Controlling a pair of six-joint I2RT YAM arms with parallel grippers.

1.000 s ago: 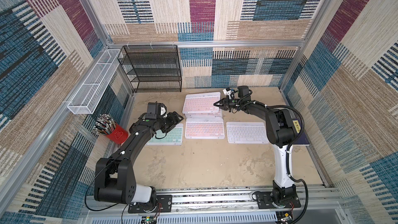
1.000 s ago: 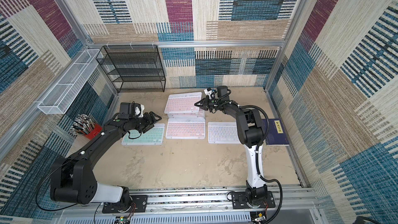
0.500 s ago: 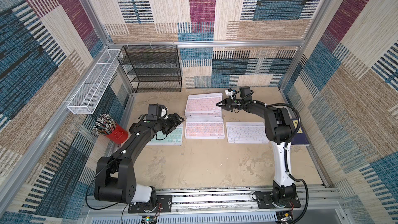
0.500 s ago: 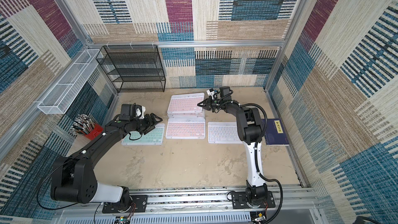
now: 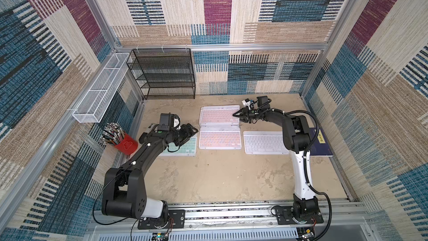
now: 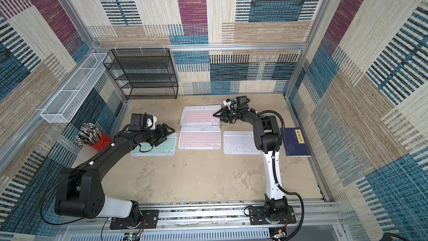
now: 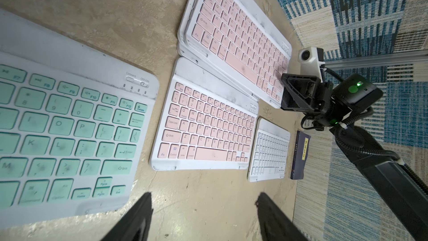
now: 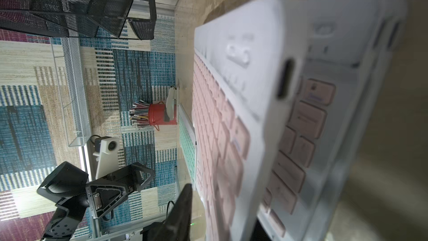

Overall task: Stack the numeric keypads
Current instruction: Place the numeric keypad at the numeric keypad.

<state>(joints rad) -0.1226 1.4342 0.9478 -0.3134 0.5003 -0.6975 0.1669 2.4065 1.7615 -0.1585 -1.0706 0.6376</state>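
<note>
Right gripper straddles the near short edge of the top pink keypad, jaws parted, one finger clear of the keys: released, apparently. It lies atop the pile ahead, keys up, long axis running away from the fingertips. Placement looks done; next, withdraw and fetch the white keypad beside its elbow. Left gripper hangs spread, empty.

- Mint keypad: left end under the left arm in both top views; cut by the left wrist view's edge.
- Beneath the top pink keypad rims and some pink keys show; how many lie there, unclear.
- Right wrist view: that keypad blurred, hiding one jaw of the right gripper.
</note>
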